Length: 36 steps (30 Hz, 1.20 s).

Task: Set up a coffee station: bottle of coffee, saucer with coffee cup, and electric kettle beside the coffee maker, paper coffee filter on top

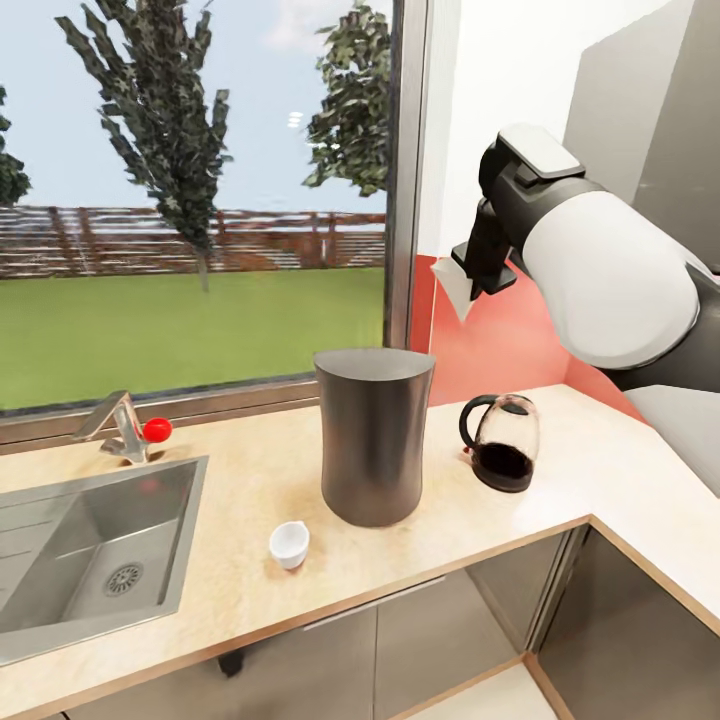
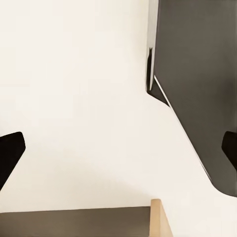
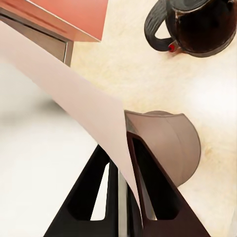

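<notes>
The tall dark grey coffee maker point(image 1: 375, 440) stands on the beige countertop point(image 1: 240, 590). The glass electric kettle point(image 1: 503, 440) is just to its right, and the tiny white coffee cup point(image 1: 289, 543) sits near its front left. My right gripper point(image 1: 487, 262) hangs high above, up and to the right of the coffee maker's top, shut on the white paper coffee filter point(image 1: 455, 282). In the right wrist view the filter point(image 3: 74, 94) is pinched between the fingers point(image 3: 148, 177), over the coffee maker point(image 3: 173, 143) and kettle point(image 3: 197, 24). My left gripper point(image 2: 118, 148) is open. The saucer and bottle of coffee are out of view.
A steel sink point(image 1: 90, 550) with a faucet point(image 1: 125, 425) and red knob lies at the counter's left. A large window runs behind, with a red backsplash point(image 1: 500, 340) at the right. The counter turns a corner at the right. The left wrist view faces a pale surface and a dark panel point(image 2: 197, 74).
</notes>
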{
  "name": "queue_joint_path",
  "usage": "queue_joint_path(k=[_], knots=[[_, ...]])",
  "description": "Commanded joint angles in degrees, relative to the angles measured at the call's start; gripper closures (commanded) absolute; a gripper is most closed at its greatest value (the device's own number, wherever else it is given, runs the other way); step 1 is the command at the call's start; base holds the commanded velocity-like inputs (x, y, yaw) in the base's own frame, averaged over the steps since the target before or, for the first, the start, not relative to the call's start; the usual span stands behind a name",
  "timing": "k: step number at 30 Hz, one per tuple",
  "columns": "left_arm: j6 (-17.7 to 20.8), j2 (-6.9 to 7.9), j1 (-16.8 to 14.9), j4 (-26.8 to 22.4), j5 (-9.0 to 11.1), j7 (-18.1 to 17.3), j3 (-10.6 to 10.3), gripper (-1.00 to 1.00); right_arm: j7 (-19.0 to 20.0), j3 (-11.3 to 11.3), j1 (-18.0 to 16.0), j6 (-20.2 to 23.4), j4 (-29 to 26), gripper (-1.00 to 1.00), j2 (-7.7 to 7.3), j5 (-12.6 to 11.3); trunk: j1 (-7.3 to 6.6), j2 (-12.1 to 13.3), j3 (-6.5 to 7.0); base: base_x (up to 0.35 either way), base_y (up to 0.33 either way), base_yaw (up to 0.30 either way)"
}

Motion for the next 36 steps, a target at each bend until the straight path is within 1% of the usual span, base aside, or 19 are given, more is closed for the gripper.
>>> queue_joint_path(k=[1,8,18,29,33,36], knots=[[0.0,0.0,0.0,0.0,-0.1,0.2,0.1,-1.0,-0.2,0.4,0.0,0.1,-0.1,1.0,-0.01,-0.6,0.02,0.0,0.0,0.007,0.007,0.0],[0.0,0.0,0.0,0.0,-0.1,0.1,0.1,-1.0,-0.2,0.4,0.0,0.2,0.0,1.0,-0.08,-0.6,0.02,0.0,0.0,0.002,0.026,0.0],[-0.2,0.0,0.1,0.0,-0.1,0.0,0.1,-1.0,-0.2,0.4,0.1,0.2,0.1,1.0,-0.08,-0.5,0.02,0.0,0.0,0.111,0.206,0.0],[0.1,-0.01,0.1,0.0,-0.1,0.0,0.1,-1.0,-0.2,0.4,0.6,0.2,0.1,1.0,-0.19,-0.5,0.02,0.0,0.0,0.056,0.015,0.0],[0.1,0.0,0.1,0.0,-0.1,0.0,0.1,-1.0,-0.1,0.4,2.3,0.2,0.0,1.0,-0.33,-0.5,0.02,0.0,0.0,0.25,0.0,0.0],[0.1,0.0,0.1,0.0,-0.1,0.1,0.1,-1.0,-0.1,0.4,3.4,0.2,0.1,1.0,-0.31,-0.5,0.02,0.0,0.0,0.073,0.0,0.0]])
